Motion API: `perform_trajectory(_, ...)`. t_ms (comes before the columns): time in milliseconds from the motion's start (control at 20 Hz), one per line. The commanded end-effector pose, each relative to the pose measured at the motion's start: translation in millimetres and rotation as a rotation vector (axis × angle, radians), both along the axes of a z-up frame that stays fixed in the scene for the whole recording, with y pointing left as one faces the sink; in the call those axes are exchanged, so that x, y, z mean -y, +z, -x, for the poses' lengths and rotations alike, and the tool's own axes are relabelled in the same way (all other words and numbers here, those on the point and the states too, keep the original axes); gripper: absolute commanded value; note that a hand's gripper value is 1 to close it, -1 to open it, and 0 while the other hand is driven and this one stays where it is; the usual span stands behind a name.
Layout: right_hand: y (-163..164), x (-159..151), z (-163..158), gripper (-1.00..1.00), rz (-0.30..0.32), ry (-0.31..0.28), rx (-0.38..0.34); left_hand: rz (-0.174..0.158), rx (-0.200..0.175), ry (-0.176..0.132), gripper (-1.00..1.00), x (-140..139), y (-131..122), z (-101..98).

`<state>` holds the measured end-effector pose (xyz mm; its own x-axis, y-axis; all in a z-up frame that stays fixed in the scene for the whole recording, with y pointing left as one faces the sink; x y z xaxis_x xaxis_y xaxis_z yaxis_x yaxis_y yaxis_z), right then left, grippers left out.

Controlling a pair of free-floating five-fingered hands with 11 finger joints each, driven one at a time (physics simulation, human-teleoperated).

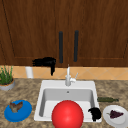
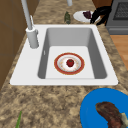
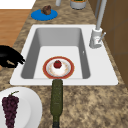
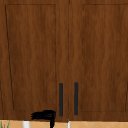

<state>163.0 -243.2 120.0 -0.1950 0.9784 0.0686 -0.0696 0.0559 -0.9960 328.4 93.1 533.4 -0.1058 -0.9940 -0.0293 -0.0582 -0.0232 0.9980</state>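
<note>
My left hand (image 1: 46, 62) (image 4: 44, 115) hovers open in front of the wooden wall cabinet, just left of the left door handle (image 1: 60, 47) (image 4: 61, 99). Its fingers point left and its thumb hangs down. My right hand (image 1: 95, 113) (image 2: 100, 14) (image 3: 10, 58) floats with relaxed fingers over the sink's front right corner, holding nothing. It is beside a white plate (image 1: 110, 120) (image 2: 78, 15) (image 3: 30, 100) of dark grapes (image 3: 10, 106). In the sink (image 2: 25, 67) (image 3: 100, 70) lies a red-rimmed plate (image 2: 60, 65) (image 3: 46, 71) with a small red fruit (image 2: 70, 62) (image 3: 57, 64).
A big red ball (image 1: 67, 115) shows low in the front view. A dark green bottle (image 1: 107, 99) (image 3: 57, 100) lies right of the sink. A blue plate (image 1: 23, 113) (image 3: 37, 15) with brown food and a potted plant (image 1: 6, 78) stand left. The faucet (image 1: 68, 77) rises behind the basin.
</note>
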Motion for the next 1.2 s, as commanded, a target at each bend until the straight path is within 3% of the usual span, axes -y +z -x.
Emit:
perform_trajectory(0, 0.0, 0.0, 0.0, 0.00, 0.000, 0.000, 0.000, 0.000, 0.020, -0.020, -1.00, -24.7, -24.2, 27.4)
perform_trajectory(200, 0.0, 0.0, 0.0, 0.00, 0.000, 0.000, 0.000, 0.008, 0.012, -0.033, -1.00, -48.7, -53.6, 54.9)
perform_trajectory(350, 0.0, 0.0, 0.0, 0.00, 0.000, 0.000, 0.000, 0.061, 0.001, -0.073, -1.00, -62.6, -78.8, 67.8)
perform_trajectory(400, 0.0, 0.0, 0.0, 0.00, 0.000, 0.000, 0.000, 0.049, 0.004, -0.108, -1.00, -61.6, -86.9, 66.0)
perform_trajectory(500, 0.0, 0.0, 0.0, 0.00, 0.000, 0.000, 0.000, 0.008, 0.007, -0.131, -1.00, -59.0, -100.2, 66.4)
perform_trajectory(750, 0.0, 0.0, 0.0, 0.00, 0.000, 0.000, 0.000, 0.000, 0.017, -0.156, -1.00, -58.9, -131.1, 69.4)
perform_trajectory(900, 0.0, 0.0, 0.0, 0.00, 0.000, 0.000, 0.000, -0.004, 0.019, -0.196, -1.00, -58.9, -148.5, 69.6)
perform_trajectory(1150, 0.0, 0.0, 0.0, 0.00, 0.000, 0.000, 0.000, 0.001, 0.044, -0.276, -1.00, -65.3, -155.9, 77.4)
